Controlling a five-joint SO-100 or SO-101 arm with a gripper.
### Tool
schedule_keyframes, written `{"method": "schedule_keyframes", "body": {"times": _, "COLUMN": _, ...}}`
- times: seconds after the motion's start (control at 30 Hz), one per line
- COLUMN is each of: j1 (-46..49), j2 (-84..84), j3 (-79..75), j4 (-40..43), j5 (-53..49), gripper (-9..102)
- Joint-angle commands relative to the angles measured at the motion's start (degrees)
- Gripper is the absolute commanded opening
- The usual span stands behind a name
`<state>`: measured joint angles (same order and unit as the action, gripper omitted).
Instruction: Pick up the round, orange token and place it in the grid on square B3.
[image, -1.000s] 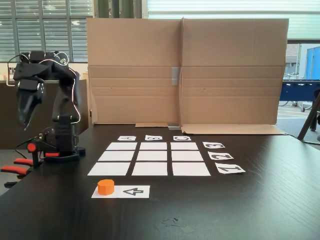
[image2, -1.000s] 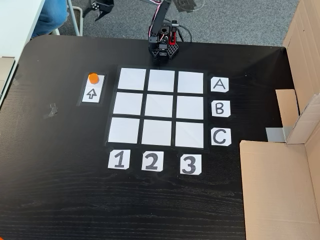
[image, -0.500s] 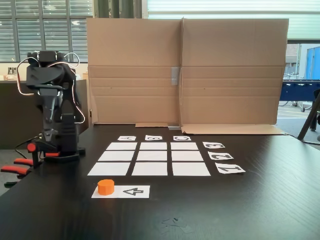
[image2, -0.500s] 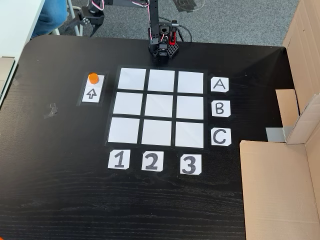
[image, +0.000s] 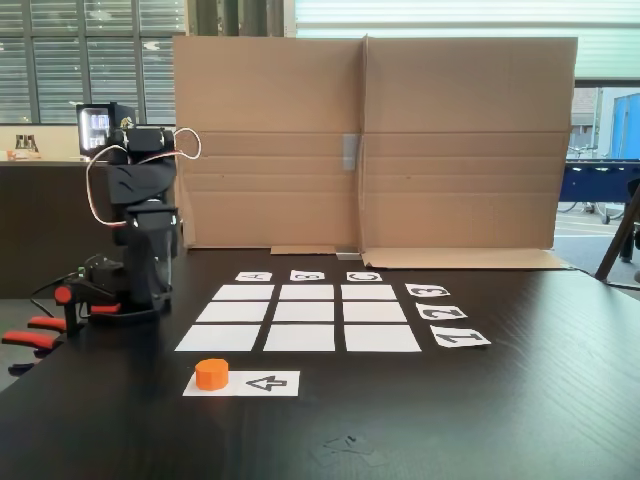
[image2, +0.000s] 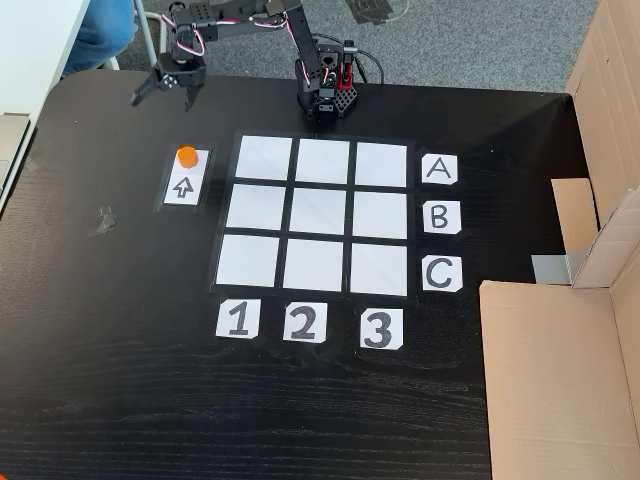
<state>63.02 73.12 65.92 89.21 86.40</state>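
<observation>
Brown cardboard walls (image: 370, 140) stand at the back of a big black table (image2: 120, 380), and all the things lie on that table.

The token (image2: 186, 155) is small, round and orange. It sits on the top end of a white paper strip (image2: 183, 187) with a black arrow on it, just beside the grid (image2: 323, 161). Nothing is touching it.

The arm's fingers (image2: 160, 87) hang above the table near its far edge, a little way from the token. They are spread apart and hold nothing.

The step now looks like reaching for the token. To do it well, the fingers should move right over the token, stay wide, and come straight down so one finger is on each side. Then they should squeeze gently. The token is short, so they need to go low, almost to the paper. A push from the side could slide it away.

After that it goes to square B3 (image2: 379, 214), the white rectangle in line with card B (image2: 440, 216) and card 3 (image2: 378, 329).

Counting: one token, one arrow strip, nine white squares in the grid, three letter cards and three number cards. There is one arm, and it has two fingers.
</observation>
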Motion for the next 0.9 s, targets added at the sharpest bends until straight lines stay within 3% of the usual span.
{"method": "schedule_keyframes", "body": {"times": 0.0, "j1": -2.02, "j2": -0.79, "j3": -2.37, "j4": 0.09, "j5": 1.23, "gripper": 50}}
{"method": "schedule_keyframes", "body": {"times": 0.87, "j1": -8.53, "j2": -11.16, "j3": -4.92, "j4": -0.88, "j5": -0.88, "gripper": 50}}
